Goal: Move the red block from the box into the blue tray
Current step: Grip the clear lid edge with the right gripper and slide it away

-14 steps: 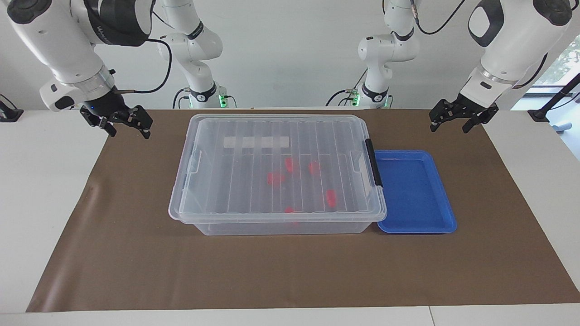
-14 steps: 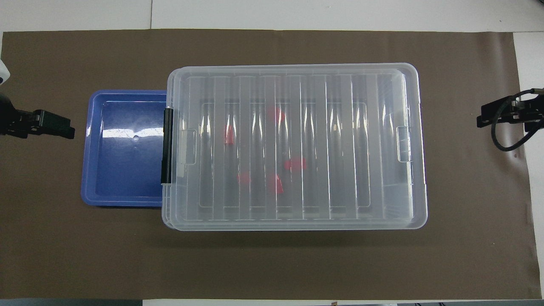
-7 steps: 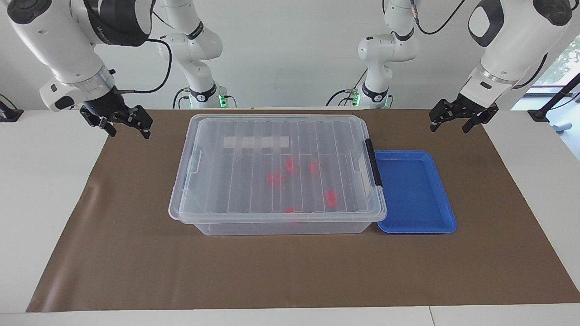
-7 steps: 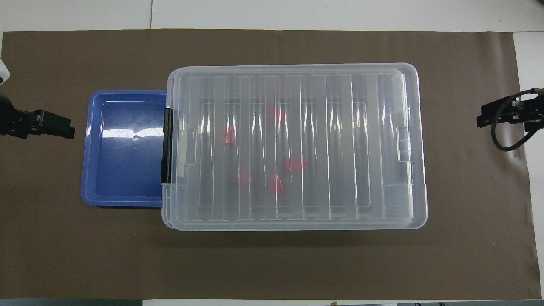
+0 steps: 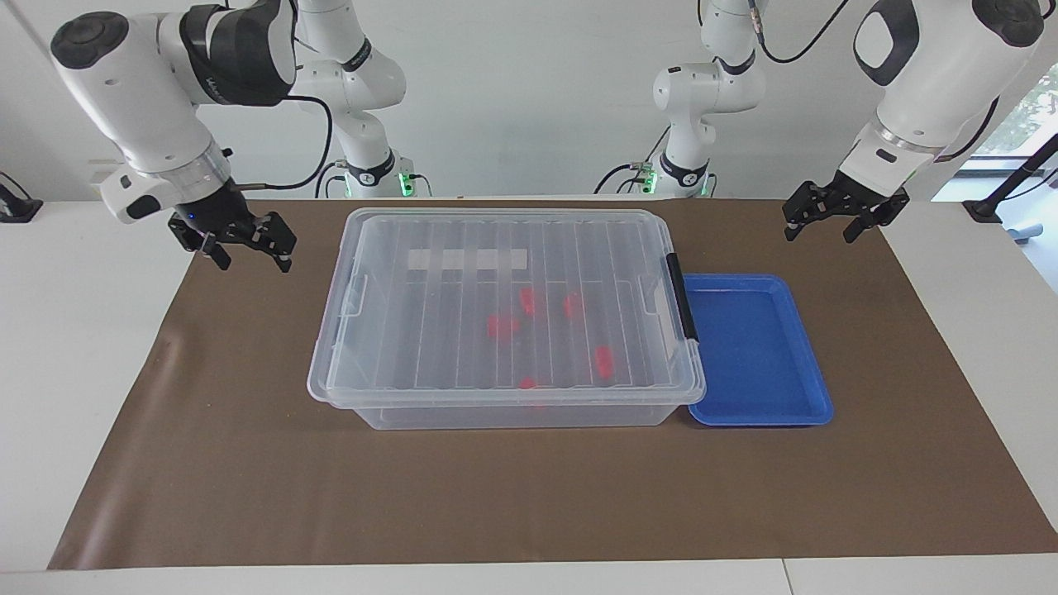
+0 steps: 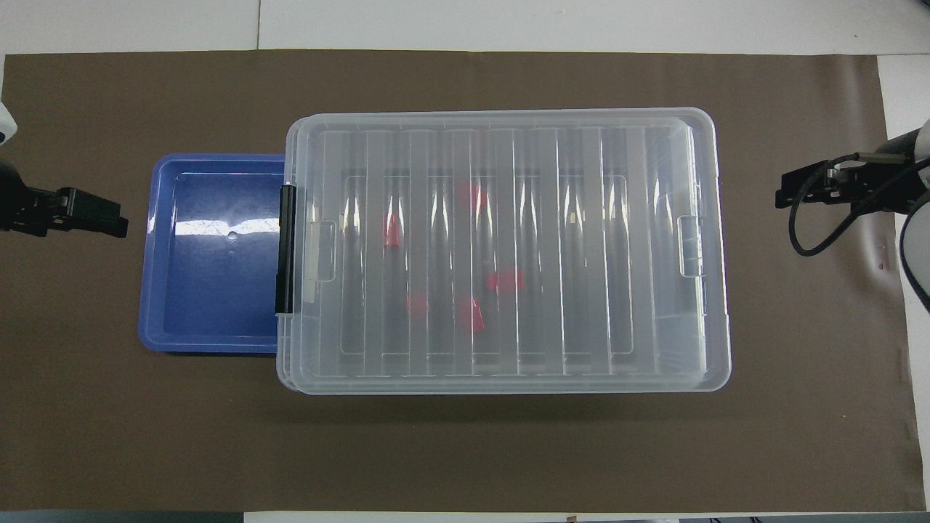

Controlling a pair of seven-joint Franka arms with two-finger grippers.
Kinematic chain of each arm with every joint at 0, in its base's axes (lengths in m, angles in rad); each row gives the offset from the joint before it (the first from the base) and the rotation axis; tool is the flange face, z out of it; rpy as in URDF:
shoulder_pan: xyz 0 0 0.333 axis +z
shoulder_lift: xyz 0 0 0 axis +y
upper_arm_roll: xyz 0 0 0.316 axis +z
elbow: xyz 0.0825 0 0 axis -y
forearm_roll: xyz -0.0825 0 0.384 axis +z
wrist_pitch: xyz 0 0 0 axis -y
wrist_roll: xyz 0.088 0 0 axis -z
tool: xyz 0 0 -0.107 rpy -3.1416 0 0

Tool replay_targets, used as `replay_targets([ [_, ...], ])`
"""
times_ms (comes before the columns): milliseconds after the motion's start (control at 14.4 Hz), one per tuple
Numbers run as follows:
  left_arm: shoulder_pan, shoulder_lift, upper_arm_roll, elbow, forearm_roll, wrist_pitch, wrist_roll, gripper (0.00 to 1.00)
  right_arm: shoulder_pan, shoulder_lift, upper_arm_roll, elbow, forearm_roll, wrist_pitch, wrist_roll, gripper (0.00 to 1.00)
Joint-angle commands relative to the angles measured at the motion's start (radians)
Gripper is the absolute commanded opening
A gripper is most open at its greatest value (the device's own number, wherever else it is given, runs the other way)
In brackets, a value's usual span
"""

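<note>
The box (image 5: 496,397) (image 6: 501,385) is a clear bin in the middle of the brown mat, and its ribbed lid is on. Several red blocks show through the lid, one of them a red block (image 5: 502,325) (image 6: 505,280) near the middle. The blue tray (image 5: 756,347) (image 6: 211,276) lies flat against the box's end toward the left arm, with nothing in it. My right gripper (image 5: 253,261) (image 6: 788,195) hangs open over the mat beside the box's other end. My left gripper (image 5: 818,235) (image 6: 109,218) waits open over the mat beside the tray.
A black clip handle (image 5: 683,297) (image 6: 285,247) sits on the box's end next to the tray. The brown mat (image 5: 248,463) covers most of the white table (image 5: 83,330). Two arm bases (image 5: 372,173) stand at the robots' edge.
My right gripper has shifted toward the box's end and slightly lower. The left arm, box, tray and blocks have not moved.
</note>
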Motion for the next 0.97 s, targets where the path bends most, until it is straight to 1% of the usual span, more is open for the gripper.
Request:
replay_targets([
  [0,-0.01,-0.007,0.013,-0.004,-0.014,-0.015,0.003,1.0,-0.002,-0.022,0.051,-0.088,0.015,0.077,0.07,1.0],
  [139,-0.01,-0.007,0.013,-0.004,-0.014,-0.015,0.003,1.0,-0.001,0.001,0.072,-0.091,0.006,0.101,0.083,1.0],
  [347,-0.01,-0.009,0.013,-0.004,-0.014,-0.015,0.003,1.0,0.011,0.015,0.077,-0.095,0.003,0.126,0.092,1.0],
  [556,-0.01,-0.007,0.013,-0.004,-0.014,-0.015,0.003,1.0,0.024,0.001,0.077,-0.192,0.0,0.212,0.08,1.0],
  [903,-0.01,-0.009,0.013,-0.004,-0.014,-0.015,0.003,1.0,0.019,0.003,0.077,-0.227,-0.002,0.232,0.058,1.0],
])
